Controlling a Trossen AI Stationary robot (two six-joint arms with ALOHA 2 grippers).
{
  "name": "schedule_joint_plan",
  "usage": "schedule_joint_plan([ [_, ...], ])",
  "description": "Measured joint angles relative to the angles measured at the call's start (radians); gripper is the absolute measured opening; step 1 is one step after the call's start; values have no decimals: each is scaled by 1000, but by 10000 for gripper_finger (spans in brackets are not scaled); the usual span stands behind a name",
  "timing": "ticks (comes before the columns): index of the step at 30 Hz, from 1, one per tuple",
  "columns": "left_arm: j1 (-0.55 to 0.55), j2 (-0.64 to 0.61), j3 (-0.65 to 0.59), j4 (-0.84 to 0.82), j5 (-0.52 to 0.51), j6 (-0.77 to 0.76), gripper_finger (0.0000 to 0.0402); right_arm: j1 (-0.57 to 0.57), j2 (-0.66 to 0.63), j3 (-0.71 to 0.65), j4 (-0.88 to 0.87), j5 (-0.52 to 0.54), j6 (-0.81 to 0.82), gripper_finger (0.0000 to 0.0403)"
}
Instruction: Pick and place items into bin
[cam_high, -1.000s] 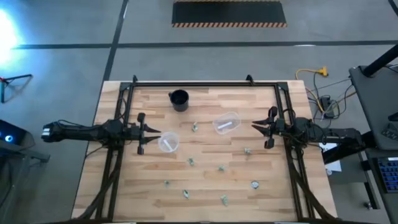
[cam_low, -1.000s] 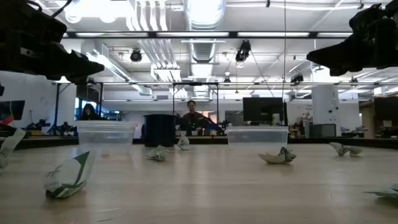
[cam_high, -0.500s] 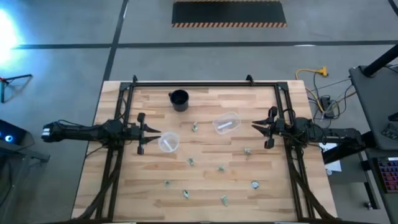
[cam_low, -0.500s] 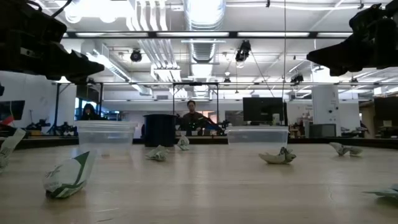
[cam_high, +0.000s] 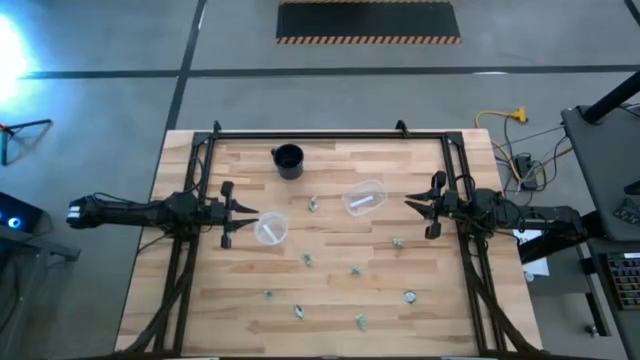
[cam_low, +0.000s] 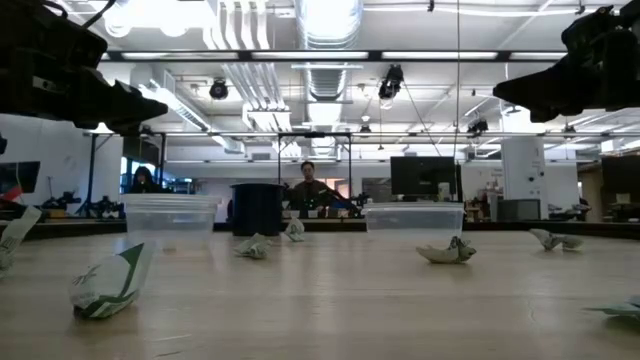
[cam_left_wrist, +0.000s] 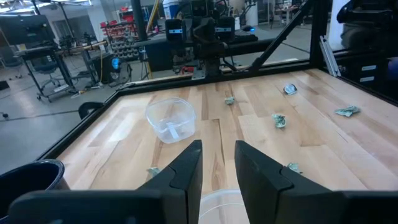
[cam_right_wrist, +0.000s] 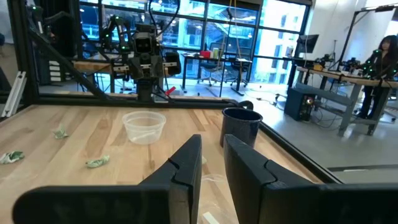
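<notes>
Wooden worktop with both arms parked at its side edges, high view. Left gripper at 9 o'clock of the worktop centre, fingers a little apart with nothing between them, hovering just beside a clear cup; touching or not, can't tell. Right gripper at 3 o'clock, fingers also slightly apart and empty, raised above the worktop in the low view.

Second clear cup stands upright, roughly 1 o'clock from centre, between the two grippers but well apart from the right one. Black cup upright at about 11 o'clock, near the far edge.

Items: small crumpled green-and-silvery pieces scattered loose on the worktop, none in any cup as far as visible. One near centre at 12 o'clock, one at 4 o'clock, one and one around 6 o'clock, then a near row. Low view shows them flat on the wood, one close to the camera.

A person stands far back in the room, behind the black cup.
</notes>
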Motion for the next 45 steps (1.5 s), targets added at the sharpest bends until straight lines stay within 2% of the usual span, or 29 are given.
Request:
schedule_joint_plan([
  [32, 0, 0, 0, 0, 0, 0, 78, 0, 0, 0, 0, 0, 2, 59],
  [34, 0, 0, 0, 0, 0, 0, 78, 0, 0, 0, 0, 0, 42, 59],
  [41, 0, 0, 0, 45, 0, 0, 78, 0, 0, 0, 15, 0, 328, 59],
  [45, 0, 0, 0, 121, 0, 0, 78, 0, 0, 0, 61, -1, 368, 59],
])
